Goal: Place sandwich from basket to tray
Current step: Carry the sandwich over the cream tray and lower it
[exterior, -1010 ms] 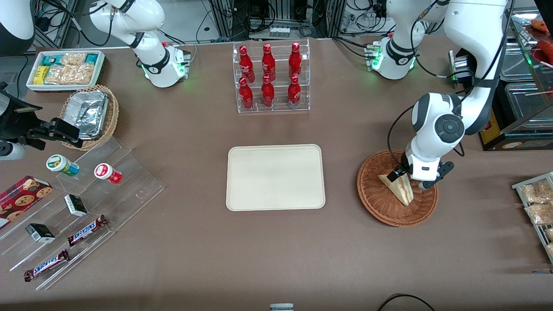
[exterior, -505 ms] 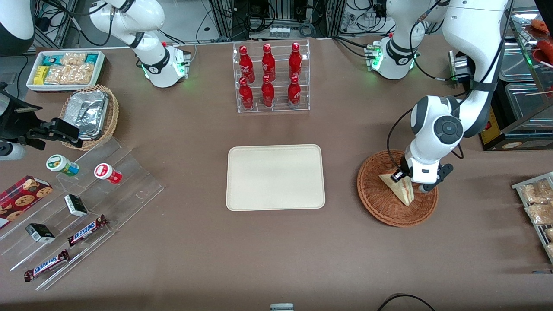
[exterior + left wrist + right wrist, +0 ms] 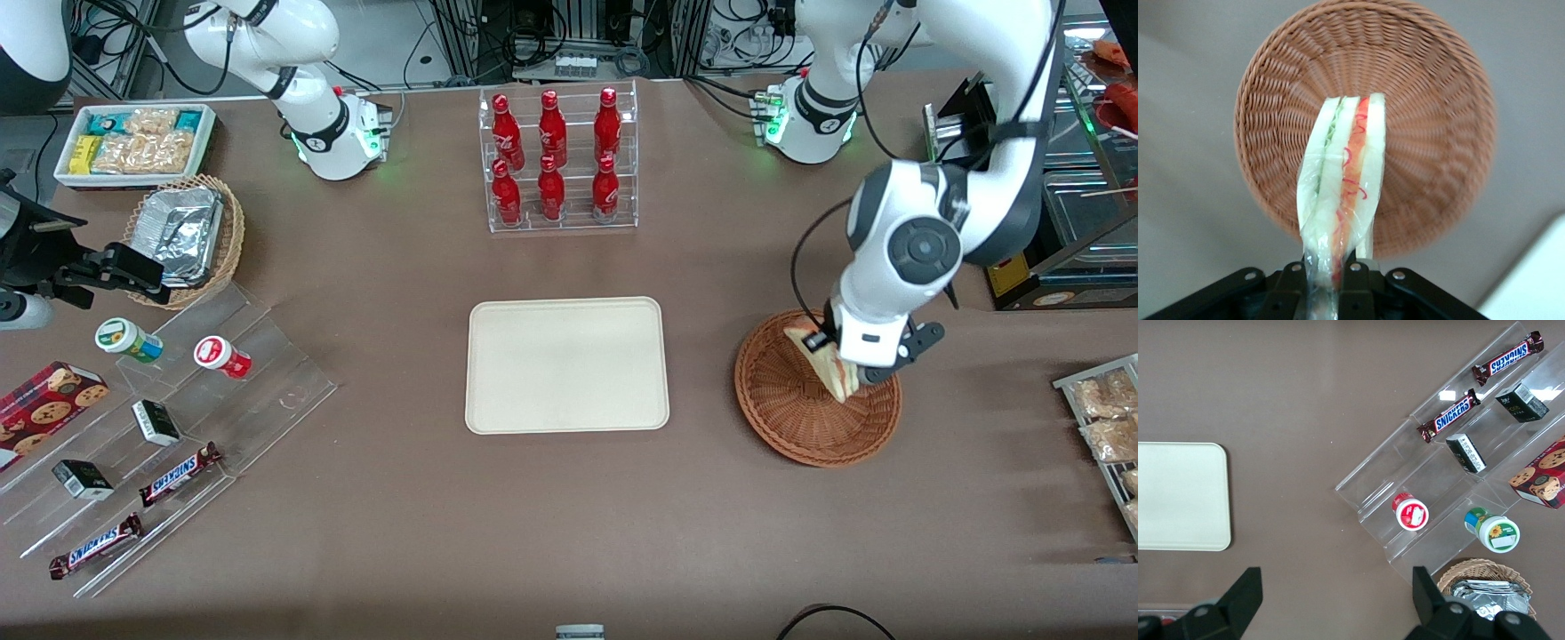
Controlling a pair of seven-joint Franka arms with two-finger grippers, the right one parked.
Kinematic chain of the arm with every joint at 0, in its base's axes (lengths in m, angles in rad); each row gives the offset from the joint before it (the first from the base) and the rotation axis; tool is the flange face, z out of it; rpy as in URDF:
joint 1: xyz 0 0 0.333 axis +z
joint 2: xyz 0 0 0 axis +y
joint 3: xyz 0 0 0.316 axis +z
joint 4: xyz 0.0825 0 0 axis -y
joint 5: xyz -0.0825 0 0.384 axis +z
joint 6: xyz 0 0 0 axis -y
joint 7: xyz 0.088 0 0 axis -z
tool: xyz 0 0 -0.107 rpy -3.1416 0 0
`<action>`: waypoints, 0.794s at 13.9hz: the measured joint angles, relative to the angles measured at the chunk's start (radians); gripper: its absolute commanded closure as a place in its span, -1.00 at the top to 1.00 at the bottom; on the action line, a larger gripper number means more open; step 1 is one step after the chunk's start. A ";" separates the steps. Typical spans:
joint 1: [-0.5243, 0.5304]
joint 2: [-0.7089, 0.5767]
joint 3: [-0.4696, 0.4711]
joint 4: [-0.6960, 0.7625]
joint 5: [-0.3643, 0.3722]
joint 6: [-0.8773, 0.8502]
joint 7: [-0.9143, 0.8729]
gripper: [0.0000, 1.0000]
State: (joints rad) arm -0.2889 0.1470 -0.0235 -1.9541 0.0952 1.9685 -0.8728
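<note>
My left gripper (image 3: 831, 363) is shut on the sandwich (image 3: 822, 360), a wrapped wedge of white bread with red and green filling, and holds it lifted above the reddish-brown wicker basket (image 3: 787, 413). The wrist view shows the sandwich (image 3: 1343, 180) clamped between the black fingers (image 3: 1355, 283), hanging over the basket (image 3: 1431, 133), which has nothing lying in it. The cream-white tray (image 3: 566, 364) lies flat at the table's middle, beside the basket toward the parked arm's end; a corner of the tray (image 3: 1531, 283) shows in the wrist view.
A clear rack of red bottles (image 3: 557, 160) stands farther from the front camera than the tray. Snack packets (image 3: 1102, 418) lie at the working arm's end. A stepped acrylic stand (image 3: 178, 418) with candy bars and cups sits toward the parked arm's end, along with a foil-container basket (image 3: 182, 236).
The gripper has risen with the sandwich, lifting it off the basket floor. The forearm has swung upward too.
</note>
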 measured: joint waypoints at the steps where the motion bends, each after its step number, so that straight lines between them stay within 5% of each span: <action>1: -0.048 -0.006 -0.002 0.042 0.000 -0.047 0.000 -1.00; 6: -0.325 0.075 -0.009 0.177 -0.014 -0.075 -0.031 -1.00; 11: -0.472 0.324 -0.008 0.356 -0.022 0.012 -0.069 -1.00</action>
State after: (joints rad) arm -0.7609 0.4709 -0.0318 -1.5982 0.0727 1.9803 -0.9418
